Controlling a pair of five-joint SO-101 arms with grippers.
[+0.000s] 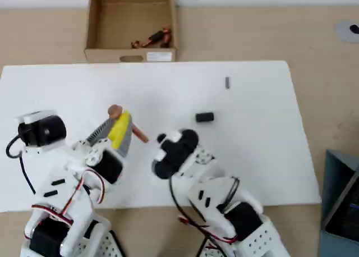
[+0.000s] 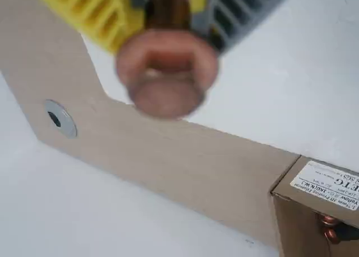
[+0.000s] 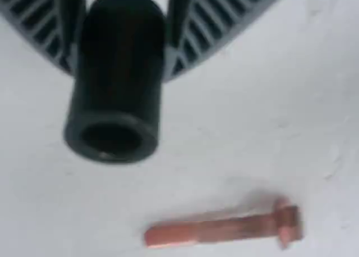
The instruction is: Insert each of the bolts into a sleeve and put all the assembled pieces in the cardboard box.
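My left gripper (image 1: 116, 119) is shut on a copper bolt (image 1: 115, 111) over the white mat's left part; in the left wrist view the bolt's round head (image 2: 167, 72) sticks out between the yellow and grey fingers (image 2: 90, 10). My right gripper (image 3: 123, 10) is shut on a black sleeve (image 3: 115, 83), open end outward, near the mat's middle (image 1: 162, 139). A second copper bolt (image 3: 224, 229) lies flat on the mat under my right arm. Another black sleeve (image 1: 205, 117) lies loose further right. The cardboard box (image 1: 101, 27) at the back holds assembled pieces (image 1: 152, 39).
A small grey piece (image 1: 227, 82) lies on the white mat (image 1: 252, 156) toward the back right. Bare wooden table (image 2: 168, 156) surrounds the mat, with a metal grommet (image 2: 59, 118) in it. A dark grey bin (image 1: 342, 201) stands at the right edge.
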